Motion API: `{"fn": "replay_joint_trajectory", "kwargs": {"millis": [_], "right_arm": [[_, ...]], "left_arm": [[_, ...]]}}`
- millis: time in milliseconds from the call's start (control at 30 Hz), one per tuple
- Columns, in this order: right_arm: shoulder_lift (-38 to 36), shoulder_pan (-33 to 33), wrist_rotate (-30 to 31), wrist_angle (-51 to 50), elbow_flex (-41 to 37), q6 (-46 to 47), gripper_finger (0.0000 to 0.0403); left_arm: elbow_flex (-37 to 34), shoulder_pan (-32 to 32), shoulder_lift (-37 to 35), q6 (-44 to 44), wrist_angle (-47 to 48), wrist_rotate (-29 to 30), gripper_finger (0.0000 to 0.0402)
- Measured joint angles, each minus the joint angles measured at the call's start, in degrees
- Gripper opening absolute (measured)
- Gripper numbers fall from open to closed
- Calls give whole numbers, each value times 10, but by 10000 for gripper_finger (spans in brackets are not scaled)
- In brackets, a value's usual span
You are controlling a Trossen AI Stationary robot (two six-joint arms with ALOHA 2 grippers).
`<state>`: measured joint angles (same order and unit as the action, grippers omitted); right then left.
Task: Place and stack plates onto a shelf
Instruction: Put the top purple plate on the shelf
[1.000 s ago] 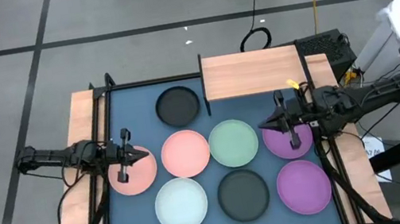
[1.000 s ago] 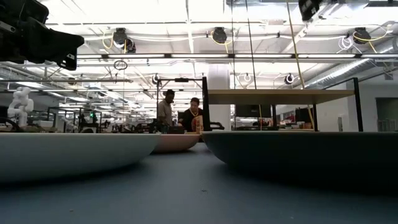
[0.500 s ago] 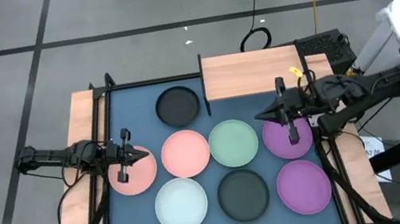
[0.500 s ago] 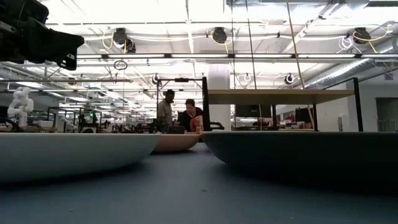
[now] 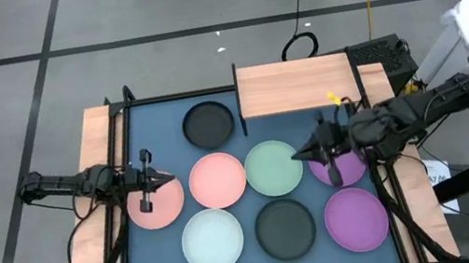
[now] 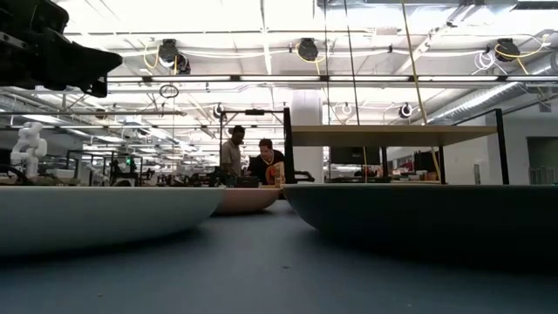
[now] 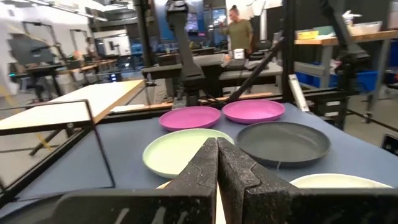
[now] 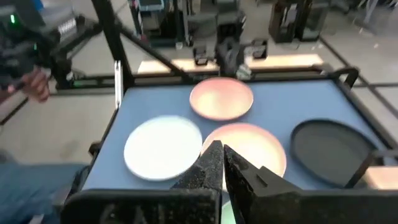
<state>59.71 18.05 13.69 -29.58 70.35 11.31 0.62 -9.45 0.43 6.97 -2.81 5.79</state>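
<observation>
Right gripper point(image 5: 298, 154), fingers pinched shut and empty, hovers between the pale green plate point(image 5: 272, 168) and purple plate point(image 5: 338, 168), the shelf point(image 5: 295, 84) just beyond, nearer this arm.

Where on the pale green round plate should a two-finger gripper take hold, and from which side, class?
Probably the raised rim of the pale green round plate: it lies flat and shallow, so only the rim offers a pinch. Its rim nearest the wooden shelf looks freest; pink, dark grey and purple plates crowd the other sides. The shut right gripper hovers by the rim toward the purple plate.
</observation>
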Motion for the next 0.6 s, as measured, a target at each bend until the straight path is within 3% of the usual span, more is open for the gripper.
{"fn": "replay_joint_trajectory", "kwargs": {"millis": [333, 600], "right_arm": [[18, 24, 2, -32, -37, 33, 0], [18, 27, 1, -18, -106, 61, 0]], "left_arm": [[0, 0, 0, -67, -53, 18, 3], [16, 0, 4, -64, -46, 22, 3]]}}
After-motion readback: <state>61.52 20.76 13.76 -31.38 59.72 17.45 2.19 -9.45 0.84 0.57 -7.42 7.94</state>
